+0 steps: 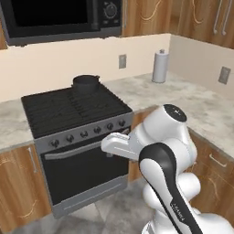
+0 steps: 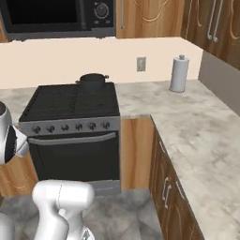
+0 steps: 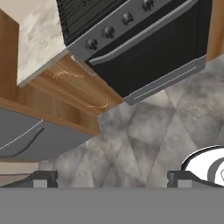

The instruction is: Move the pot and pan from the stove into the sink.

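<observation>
Wooden cabinets and a pale marbled surface (image 1: 192, 103) wrapped round the corner of the kitchen, with the stove (image 1: 75, 137) set into the run under a black microwave (image 1: 59, 18). And there was the pot (image 1: 86, 83), sitting on the back grate of the stove, close to the wall. A paper towel roll (image 1: 160, 66) stood upright on the surface well off to the right of it, near a wall outlet (image 1: 122, 61). Down low, the arm was folded in front of the oven door. The claw (image 3: 111, 180) hung with its tips spread wide apart and nothing between them, looking down at the grey tiled floor (image 3: 144, 140) beside the stove's front panel and its row of knobs.
</observation>
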